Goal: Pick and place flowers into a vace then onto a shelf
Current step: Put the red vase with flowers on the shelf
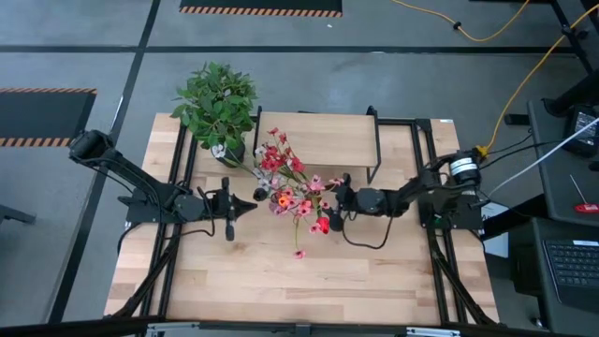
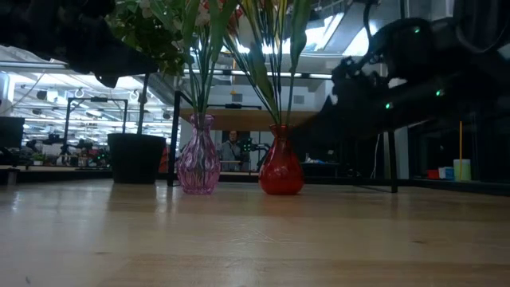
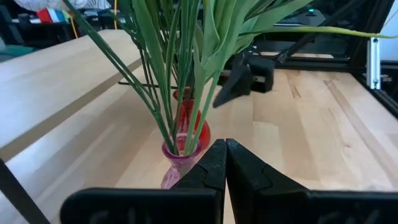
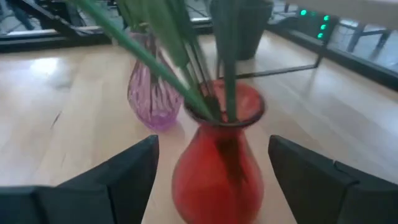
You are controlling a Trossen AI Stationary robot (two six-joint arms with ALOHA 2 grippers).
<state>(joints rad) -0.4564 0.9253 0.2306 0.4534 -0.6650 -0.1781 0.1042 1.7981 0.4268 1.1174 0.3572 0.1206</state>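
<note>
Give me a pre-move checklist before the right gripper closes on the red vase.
1. Right gripper open: ok, fingers stand wide.
2. Red vase between its fingers: ok, centred in the right wrist view.
3. Red vase upright on the table: ok.
4. Flowers seated in the vases: ok, stems run down both necks.
5. Pink vase apart from the red one: ok, gap visible in the low view.
6. Shelf top free for a vase: ok; left gripper waits shut by the pink vase.
</note>
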